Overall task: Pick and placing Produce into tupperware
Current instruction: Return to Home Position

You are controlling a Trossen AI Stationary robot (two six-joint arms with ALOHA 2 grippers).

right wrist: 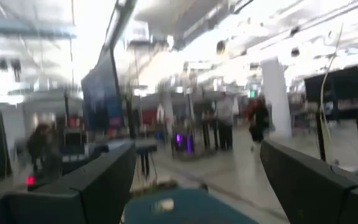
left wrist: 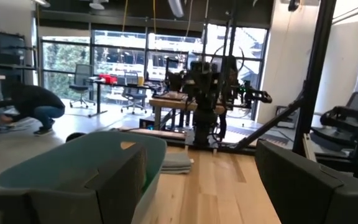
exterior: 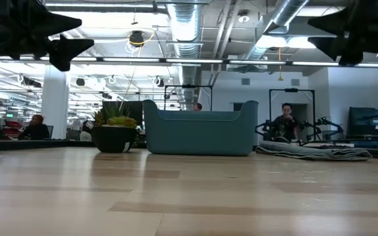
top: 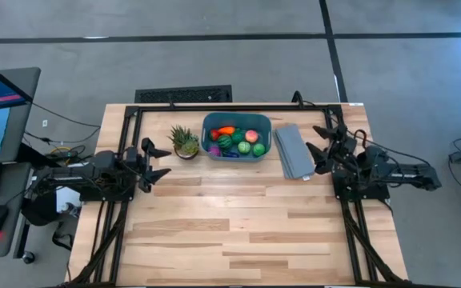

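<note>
The teal-blue tupperware (top: pixel 237 136) stands on the table at the far middle, with several toy fruits and vegetables (top: pixel 238 138) lying inside it. It also shows in the low view (exterior: pixel 199 130) and the left wrist view (left wrist: pixel 73 169). My left gripper (top: pixel 160 163) is open and empty, raised at the table's left, left of the tub. My right gripper (top: pixel 320 147) is open and empty, raised at the table's right, beyond the grey cloth.
A spiky green potted plant (top: pixel 185 142) stands just left of the tub. A folded grey cloth lies just right of it. The near half of the wooden table (top: pixel 238 232) is bare. People show in the room beyond the table.
</note>
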